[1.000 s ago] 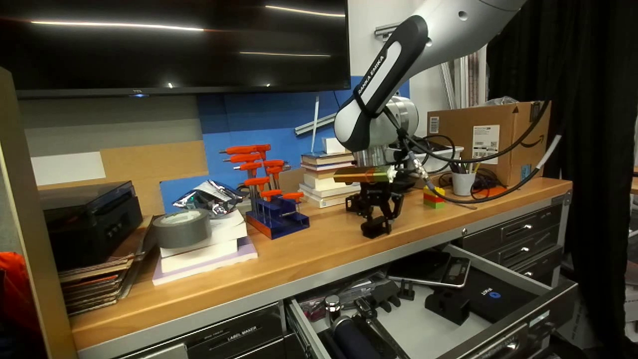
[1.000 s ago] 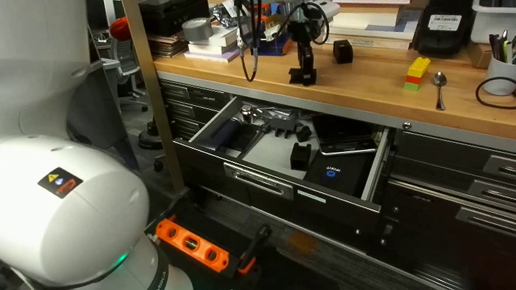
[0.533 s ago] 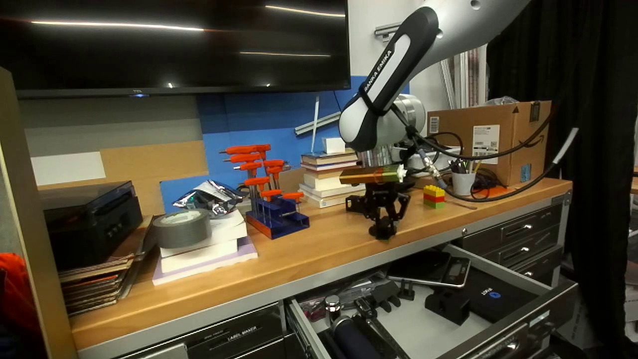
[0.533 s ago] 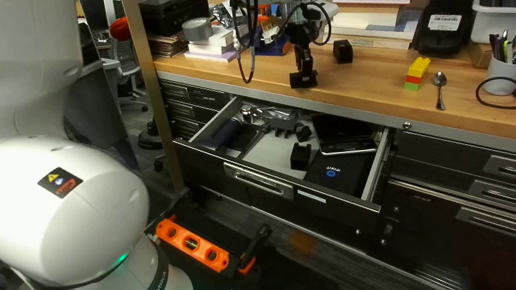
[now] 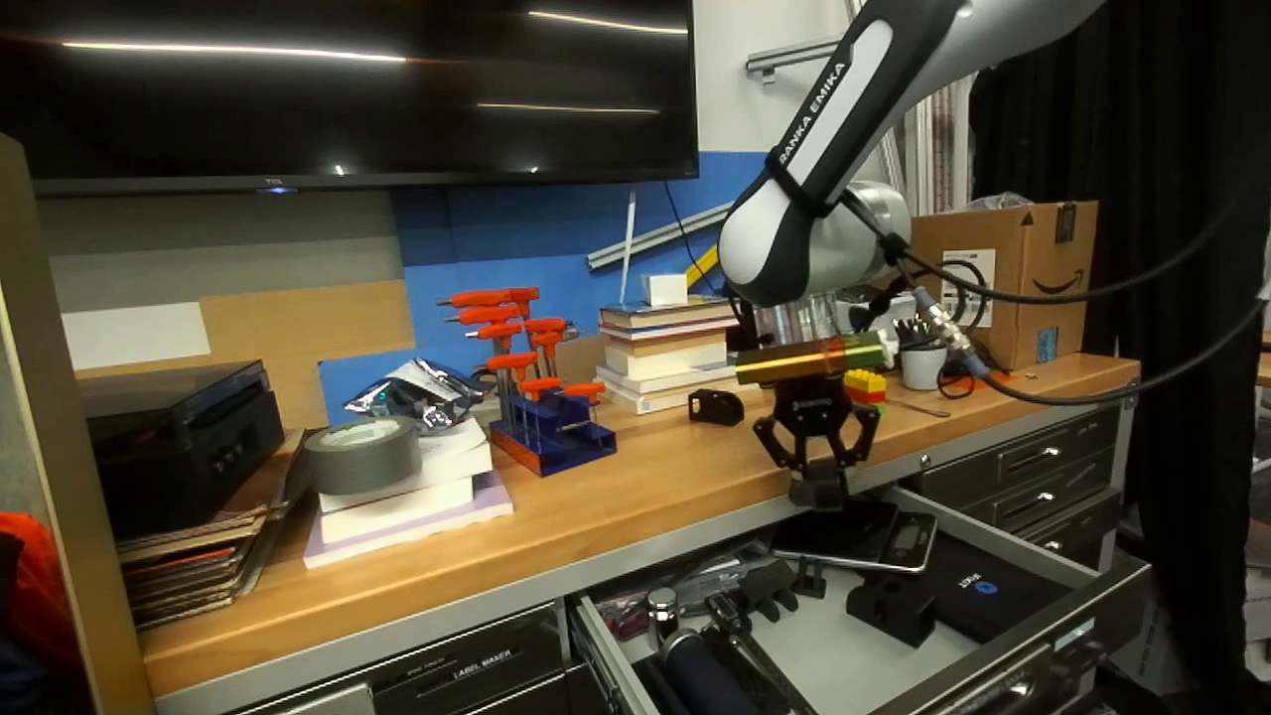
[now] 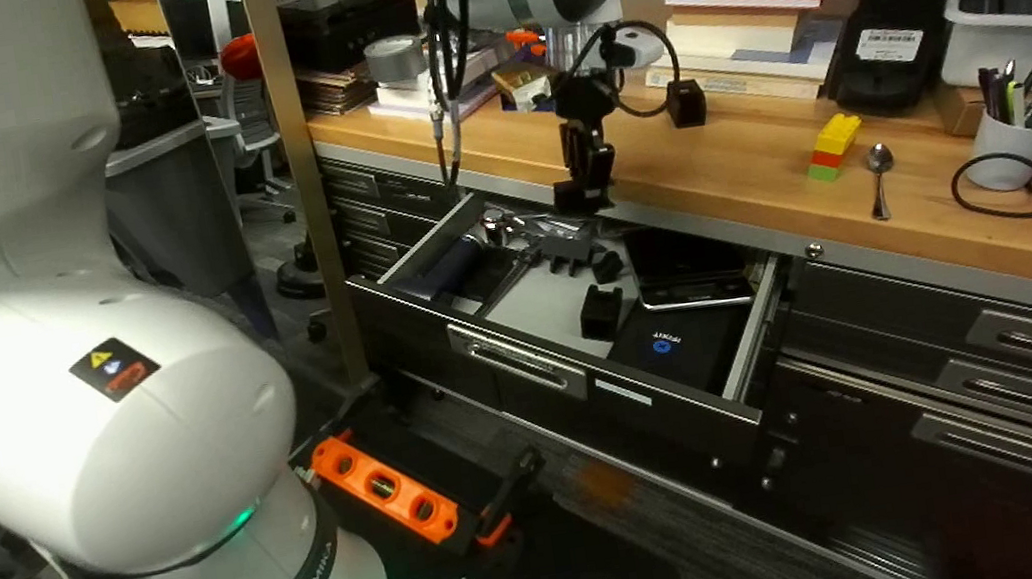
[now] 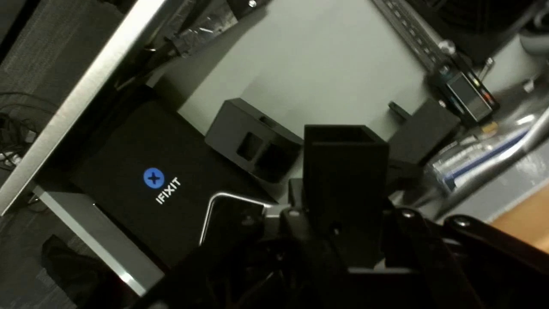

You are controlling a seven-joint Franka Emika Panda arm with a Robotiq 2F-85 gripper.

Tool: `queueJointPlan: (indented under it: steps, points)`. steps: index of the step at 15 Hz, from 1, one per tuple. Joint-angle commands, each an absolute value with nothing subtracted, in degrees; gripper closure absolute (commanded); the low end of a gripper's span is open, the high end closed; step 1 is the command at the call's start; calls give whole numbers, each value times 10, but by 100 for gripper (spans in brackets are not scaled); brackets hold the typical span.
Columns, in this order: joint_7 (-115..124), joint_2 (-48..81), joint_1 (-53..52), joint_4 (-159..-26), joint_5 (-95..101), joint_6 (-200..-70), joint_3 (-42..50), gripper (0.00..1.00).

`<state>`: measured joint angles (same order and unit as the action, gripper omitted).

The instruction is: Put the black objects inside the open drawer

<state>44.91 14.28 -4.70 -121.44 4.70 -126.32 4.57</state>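
My gripper point(image 5: 819, 467) is shut on a black block point(image 7: 343, 176), hollow at its end in the wrist view. It holds the block in the air near the table's front edge, over the back of the open drawer point(image 6: 529, 313). The gripper also shows in an exterior view point(image 6: 590, 168). A similar black block point(image 7: 253, 141) lies in the drawer beside a black IFIXIT case point(image 7: 141, 171); it shows in both exterior views point(image 5: 892, 608). Another black block point(image 6: 685, 103) stands on the table behind the gripper; it also shows in an exterior view point(image 5: 715, 406).
The drawer also holds a scale point(image 5: 909, 541), calipers point(image 7: 454, 81) and a dark cylinder point(image 5: 705, 675). On the table are toy bricks point(image 6: 834, 146), a spoon point(image 6: 879, 168), a pen cup point(image 6: 1016, 143), stacked books point(image 5: 663, 357) and a hex key stand point(image 5: 551, 437). Cables hang from the arm.
My gripper has moved from over the table toward the drawer with the black block in it, to the right and lower in an exterior view. The block on the table is more exposed.
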Motion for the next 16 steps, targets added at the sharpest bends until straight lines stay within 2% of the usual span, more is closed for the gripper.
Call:
queueJointPlan:
  steps: [1,8,16]
  points:
    - [314,94,-20,-1297,36,-1294,35,77]
    - [33,145,32,-1331,-4,-1381,31,78]
    - [-130,183,55,-1329,-101,-1376,-17,78]
